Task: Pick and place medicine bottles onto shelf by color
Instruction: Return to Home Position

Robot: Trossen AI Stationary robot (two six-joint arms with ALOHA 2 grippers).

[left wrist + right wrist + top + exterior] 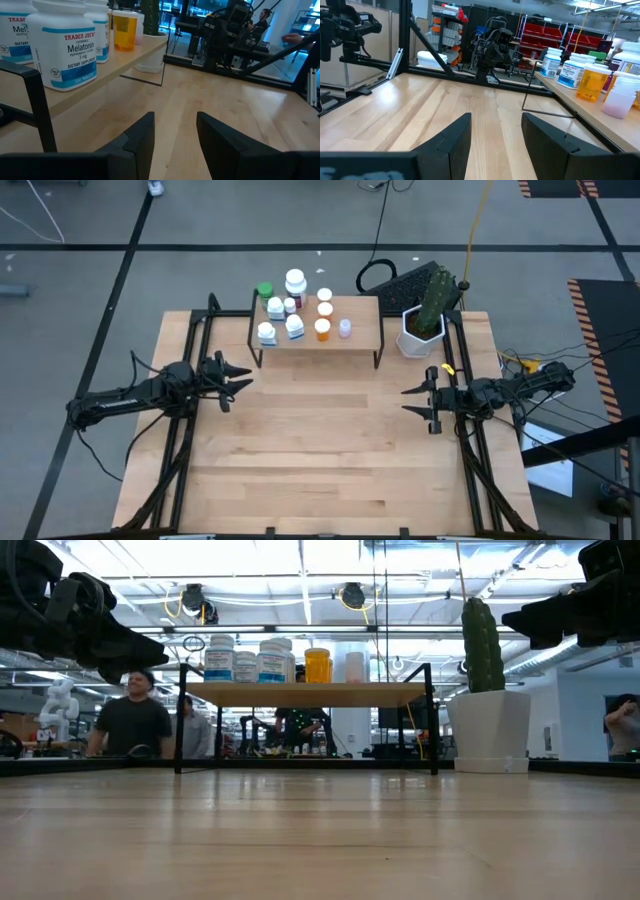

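Left claw (238, 380), mid-left of frame, and right claw (408, 401), mid-right, hang spread and empty over the pale wooden desk (320, 460). Small white-capped medicine bottles (295, 310) stand on the low light-wood shelf (358, 335), upper centre. Homing well likely means retreating clear of shelf legs.

Free room: the bare table (320, 450) from its near edge up to the shelf (365, 320), between the left gripper (238, 385) and right gripper (408, 401), each with fingers apart. Obstacles: the shelf at far centre, its left and middle crowded with medicine bottles (295, 310), its right end bare; a cactus pot (420, 332) just right of it. The gap under the shelf is open.
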